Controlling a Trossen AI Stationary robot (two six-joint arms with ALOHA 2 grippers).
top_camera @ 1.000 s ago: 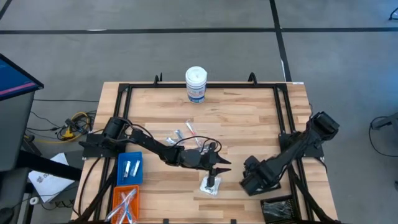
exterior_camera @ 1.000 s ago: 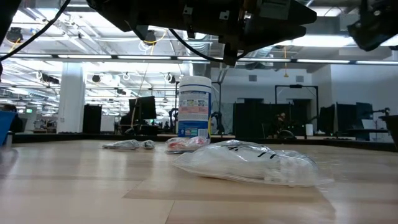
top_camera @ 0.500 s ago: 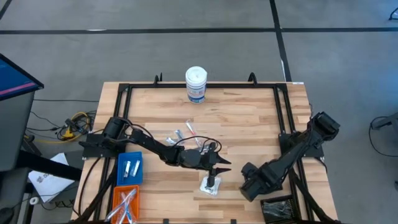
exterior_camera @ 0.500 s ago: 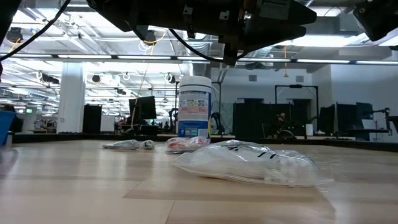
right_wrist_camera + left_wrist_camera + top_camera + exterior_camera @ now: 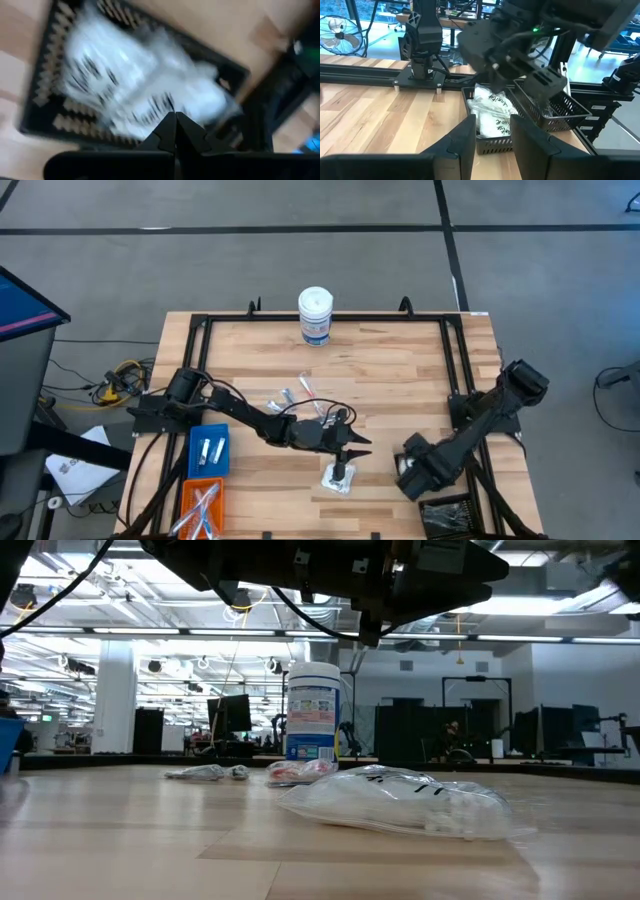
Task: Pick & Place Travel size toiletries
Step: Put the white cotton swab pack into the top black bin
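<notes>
The canister (image 5: 315,315) stands at the table's (image 5: 400,370) far edge. Loose toiletries (image 5: 300,395) lie at centre; one packet (image 5: 338,478) lies near the front edge. Two bins (image 5: 207,452) sit front-left, a basket (image 5: 447,517) front-right.

Open-plan robotics lab or industrial workspace — grey concrete floor (image 5: 300,250) with taped lines, rows of ceiling strip lights (image 5: 150,600), desks with monitors (image 5: 225,710) behind, butcher-block surface (image 5: 380,370) on a black metal frame (image 5: 330,319).

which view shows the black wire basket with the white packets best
The left wrist view: the black wire basket shows whole, white packets inside, past the right arm. The right wrist view looks down into it, blurred. The high view shows only its corner; the low view misses it.
</notes>
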